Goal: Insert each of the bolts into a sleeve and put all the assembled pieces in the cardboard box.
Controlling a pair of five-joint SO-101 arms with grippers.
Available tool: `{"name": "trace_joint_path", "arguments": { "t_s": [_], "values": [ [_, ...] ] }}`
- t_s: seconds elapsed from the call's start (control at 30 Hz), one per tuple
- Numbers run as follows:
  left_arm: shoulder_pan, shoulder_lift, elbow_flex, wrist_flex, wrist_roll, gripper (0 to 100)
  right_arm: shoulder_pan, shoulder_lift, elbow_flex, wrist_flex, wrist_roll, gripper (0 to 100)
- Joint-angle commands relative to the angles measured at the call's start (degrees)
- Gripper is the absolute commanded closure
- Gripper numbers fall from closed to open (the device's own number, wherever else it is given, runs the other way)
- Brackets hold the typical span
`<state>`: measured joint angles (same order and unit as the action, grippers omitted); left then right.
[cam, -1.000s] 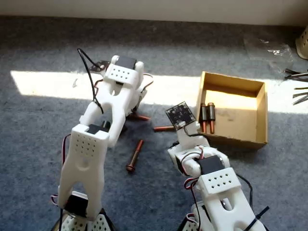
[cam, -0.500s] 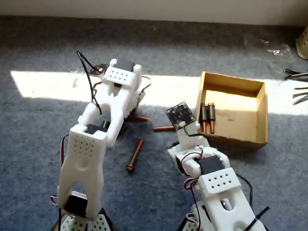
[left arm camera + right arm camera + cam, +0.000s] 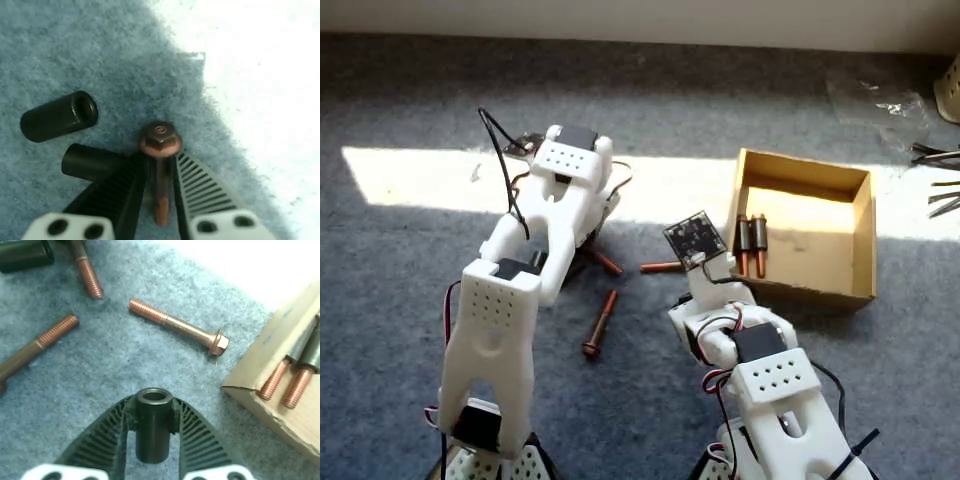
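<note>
Your left gripper [image 3: 160,172] is closing on a copper-coloured metal bolt with a 6-sided head [image 3: 160,141]. The long part of the bolt sits between the 2 jaws, and the head pokes out past the tips. Just beside that gripper, 2 loose black tube-shaped sleeves lie on the grey carpet [image 3: 410,280]. The near sleeve [image 3: 92,161] is partly hidden behind a finger. The far sleeve [image 3: 59,116] lies close by, apart from the gripper.

Your right gripper [image 3: 152,407] is closed on a third black sleeve [image 3: 152,435]. The sleeve's open hole sticks out past the tips of the jaws.

A loose copper bolt [image 3: 177,326] lies flat on the carpet in front of the right gripper, near the corner of the box. A second loose bolt [image 3: 600,322] lies on the carpet between your 2 arms.

The open brown cardboard box [image 3: 815,245] sits on the carpet just past the right gripper. Inside it, 2 finished pieces lie side by side against the wall nearest the arms. The first piece [image 3: 743,238] and the second piece [image 3: 759,238] are each a copper bolt in a black sleeve.
</note>
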<state>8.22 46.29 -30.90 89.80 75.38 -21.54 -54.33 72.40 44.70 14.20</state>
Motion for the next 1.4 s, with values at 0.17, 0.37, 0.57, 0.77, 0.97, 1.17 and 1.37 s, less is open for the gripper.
{"name": "trace_joint_path", "arguments": {
  "t_s": [0.17, 0.37, 0.57, 0.77, 0.97, 1.17, 1.37],
  "values": [
    [-1.36, -0.57, 0.22, 0.09, -14.24, 99, 0.4, -0.48, -0.57, -1.8, 0.79, 99.4],
    [-1.45, -0.57, 0.22, 0.0, -29.1, 98, 0.4, -0.48, -0.57, -1.8, 0.79, 99.4],
    [-1.45, -0.57, 0.13, -0.62, -39.38, 98, 0.4, -0.48, -0.57, -1.8, 0.79, 99.4],
    [-1.19, -0.66, 0.13, -4.48, -59.6, 98, 0.4, -0.48, -0.57, -1.8, 0.79, 99.4],
    [-1.01, -0.57, 0.31, -7.74, -72.44, 99, 0.4, -0.48, -0.57, -1.8, 0.79, 99.4],
    [-0.92, -0.57, 0.48, -8.88, -74.55, 98, 0.4, -0.48, -0.57, -1.8, 0.79, 99.4],
    [-1.19, -0.48, 0.57, -8.53, -74.55, 98, 0.4, -0.48, -0.48, -1.8, 3.6, 99.4]
  ]
}}
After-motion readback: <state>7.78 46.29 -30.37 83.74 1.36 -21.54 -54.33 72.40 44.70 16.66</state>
